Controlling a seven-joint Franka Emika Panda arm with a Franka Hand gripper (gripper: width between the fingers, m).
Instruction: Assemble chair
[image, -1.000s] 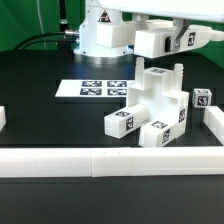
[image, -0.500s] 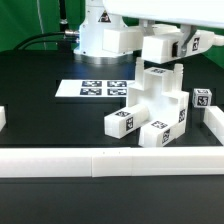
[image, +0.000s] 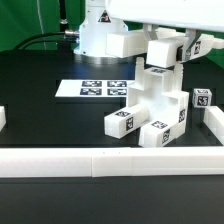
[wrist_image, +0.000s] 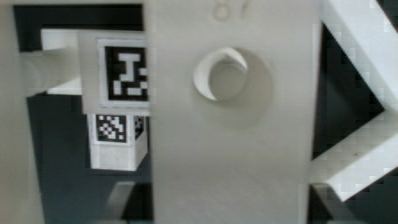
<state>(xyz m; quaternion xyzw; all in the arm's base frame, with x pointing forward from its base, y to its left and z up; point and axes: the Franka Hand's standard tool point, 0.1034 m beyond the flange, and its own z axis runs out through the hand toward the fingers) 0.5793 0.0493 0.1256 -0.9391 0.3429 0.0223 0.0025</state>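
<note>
Hand (image: 172, 32) clamped on tagged piece (image: 160, 52) | half-built chair (image: 152, 100) stands on worktop (image: 60, 120) directly beneath, toward exterior view's right | I judge next move: straight down onto its top.

a matte black tabletop (image: 40, 115) fills the scene under even, bright light. a plain green backdrop (image: 25, 18) stands behind it, crossed by thin black cables (image: 42, 40). a long low white rail (image: 100, 163) borders the near edge, and the thin flat white marker board (image: 95, 90) lies on the black surface.
</note>
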